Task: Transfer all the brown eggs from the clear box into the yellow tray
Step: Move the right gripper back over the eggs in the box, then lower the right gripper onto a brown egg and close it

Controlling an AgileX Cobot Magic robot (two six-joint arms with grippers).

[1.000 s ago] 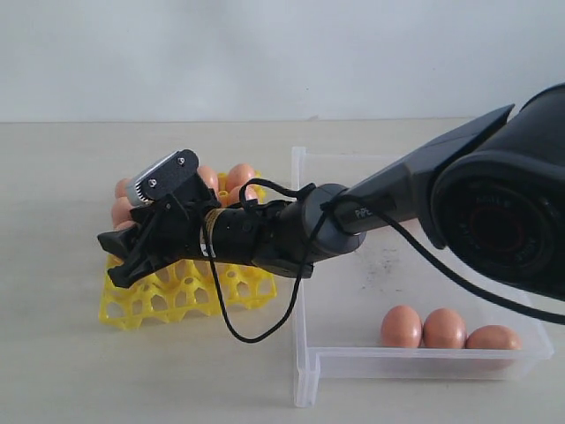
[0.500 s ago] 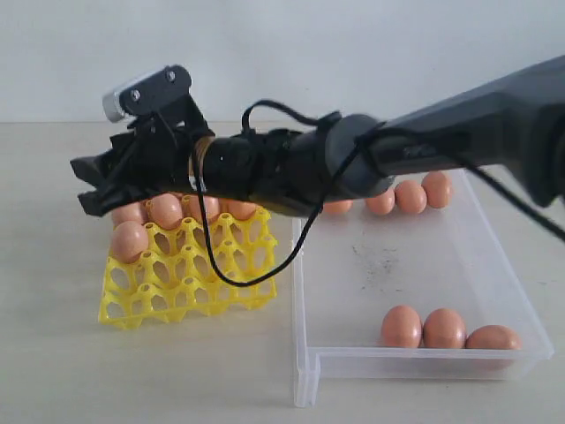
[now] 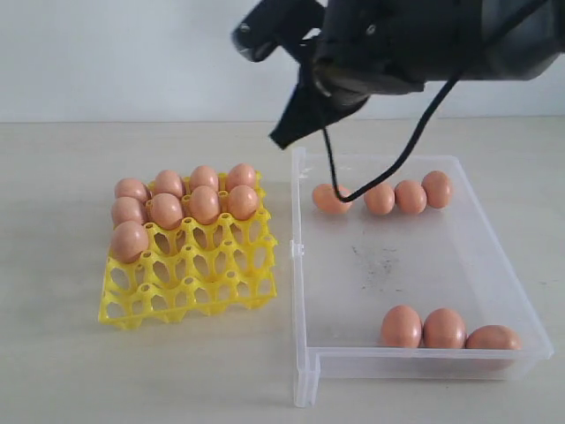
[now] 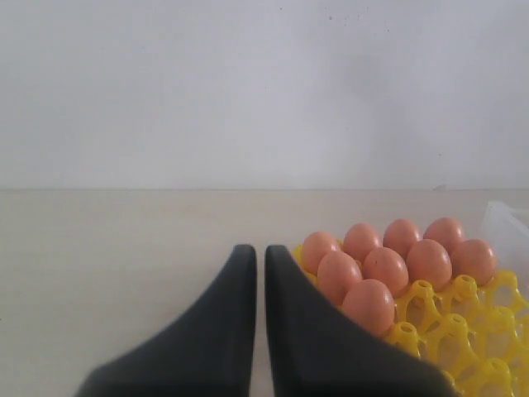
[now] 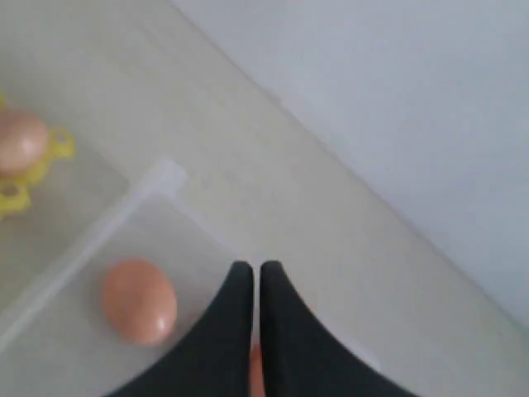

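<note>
**Right arm.** Your right end effector (image 5: 250, 266) hangs over the far left corner of the clear box (image 3: 424, 364). Its fingers are pressed together and grip nothing.

**Left arm.** Your left end effector (image 4: 252, 248) also has its fingers together and empty. It points across the table (image 3: 53, 371), with the yellow tray (image 3: 190, 296) just beside it.

**Tray.** Nine brown eggs (image 3: 205, 204) sit in the tray. They fill its two far rows and one cup at the left end of the third row.

**Box.** Seven eggs lie in the box. Four form a line along the far wall, and three touch one another along the near wall, toward the right. Dark scuff marks (image 3: 380, 261) show on the box floor.
</note>
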